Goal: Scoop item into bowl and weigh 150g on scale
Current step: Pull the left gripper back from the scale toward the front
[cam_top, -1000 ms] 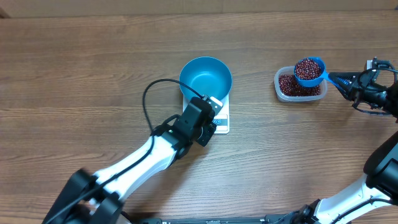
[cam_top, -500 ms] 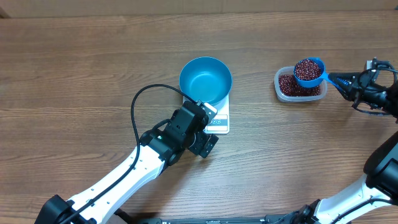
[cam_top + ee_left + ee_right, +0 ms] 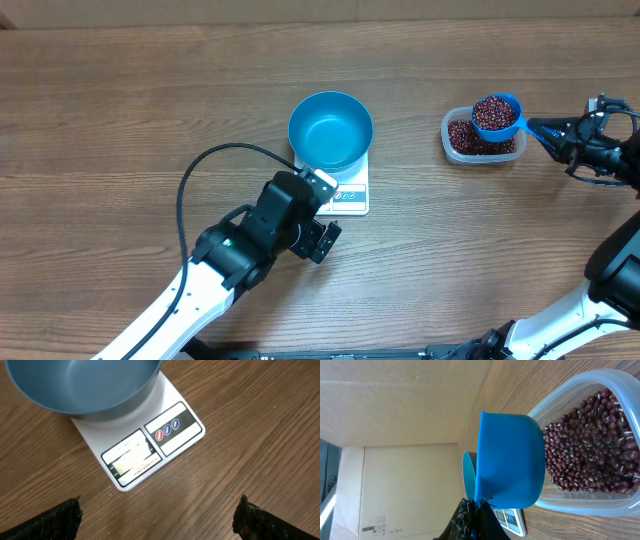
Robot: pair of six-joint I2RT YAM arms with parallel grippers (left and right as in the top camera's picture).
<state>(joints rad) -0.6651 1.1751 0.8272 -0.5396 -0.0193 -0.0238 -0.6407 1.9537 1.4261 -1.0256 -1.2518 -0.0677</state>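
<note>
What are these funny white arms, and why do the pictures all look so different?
They are two robot arms at a wooden table, and each ends in a two-finger pincher. One picture looks straight down from above. The other two come from little cameras on the arms' wrists, so they see things close up and tilted.

On the table sits a white kitchen scale with an empty blue bowl on it. Off to the side is a clear plastic tub of small red-brown beans.

The right pincher is shut on the handle of a blue scoop. The scoop is heaped with beans and held above the tub. The left pincher is wide open and holds nothing, just in front of the scale.
</note>
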